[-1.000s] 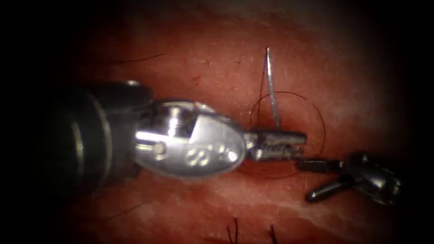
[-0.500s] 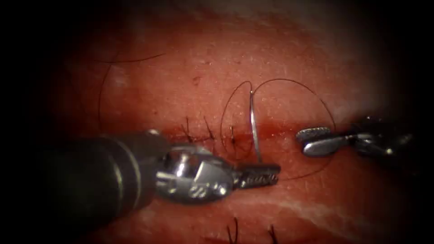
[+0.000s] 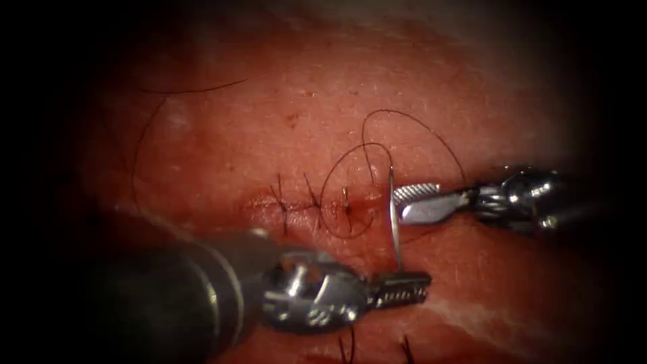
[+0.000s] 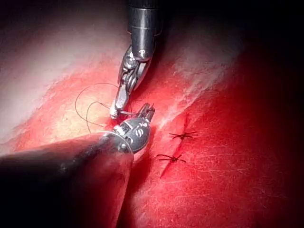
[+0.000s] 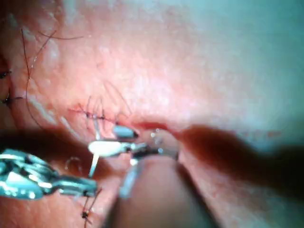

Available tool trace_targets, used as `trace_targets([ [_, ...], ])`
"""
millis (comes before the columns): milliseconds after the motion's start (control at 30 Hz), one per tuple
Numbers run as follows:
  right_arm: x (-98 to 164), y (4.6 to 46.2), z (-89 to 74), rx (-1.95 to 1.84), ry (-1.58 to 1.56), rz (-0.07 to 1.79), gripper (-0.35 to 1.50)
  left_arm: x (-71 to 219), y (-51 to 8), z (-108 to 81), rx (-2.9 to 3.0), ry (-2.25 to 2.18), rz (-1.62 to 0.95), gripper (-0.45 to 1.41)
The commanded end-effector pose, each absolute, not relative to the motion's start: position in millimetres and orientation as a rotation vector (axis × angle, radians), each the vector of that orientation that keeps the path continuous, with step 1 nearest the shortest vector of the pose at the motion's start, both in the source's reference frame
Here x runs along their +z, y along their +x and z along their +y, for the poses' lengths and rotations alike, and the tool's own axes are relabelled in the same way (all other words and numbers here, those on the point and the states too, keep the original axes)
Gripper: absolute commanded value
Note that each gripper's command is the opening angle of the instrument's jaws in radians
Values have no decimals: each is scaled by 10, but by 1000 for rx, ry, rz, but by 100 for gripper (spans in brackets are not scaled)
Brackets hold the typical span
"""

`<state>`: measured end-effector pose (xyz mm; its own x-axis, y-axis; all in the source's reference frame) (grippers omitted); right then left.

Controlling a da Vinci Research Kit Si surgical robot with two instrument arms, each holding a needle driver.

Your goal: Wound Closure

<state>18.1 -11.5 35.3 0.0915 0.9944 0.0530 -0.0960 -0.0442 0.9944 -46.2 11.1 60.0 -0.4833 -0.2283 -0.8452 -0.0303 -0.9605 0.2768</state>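
The needle [image 3: 393, 216] stands nearly upright above the tissue [image 3: 303, 101], free of it, just right of the stitched part of the cut [image 3: 303, 202]. The left gripper [image 3: 401, 288] is clamped on its lower end, below the cut. The right gripper [image 3: 414, 203] is parted, its jaws either side of the needle's upper shaft. Thread [image 3: 404, 125] loops above the cut.

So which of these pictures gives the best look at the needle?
The endoscope view: the needle stands clear of the tissue, its lower end held by the left tool, the right tool's open jaws around it. The right wrist view blurs it; the left wrist view shows a sliver.
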Motion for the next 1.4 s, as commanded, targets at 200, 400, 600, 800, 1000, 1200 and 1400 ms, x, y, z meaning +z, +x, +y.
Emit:
trace_targets([
  [200, 369, 188, -128, 1212, 1213, 1026, 88, 604, -472, 105, -2570, 1536, -383, -45],
  [400, 366, 194, -132, 1230, 1237, 1012, 69, 605, -473, 105, -2569, 1536, -383, -45],
  [600, 361, 195, -132, 1226, 1245, 1008, 78, 611, -473, 105, -2566, 1520, -377, -45],
  [800, 359, 190, -132, 1227, 1255, 1031, 96, 614, -472, 105, -2564, 1519, -377, -45],
  [1000, 356, 187, -135, 1225, 1261, 1039, 106, 614, -472, 105, -2565, 1519, -378, -45],
  [1200, 356, 198, -136, 1217, 1269, 1041, 103, 613, -473, 104, -2565, 1518, -378, -45],
  [1400, 356, 196, -136, 1235, 1286, 1011, 34, 613, -473, 105, -2566, 1516, -375, -45],
])
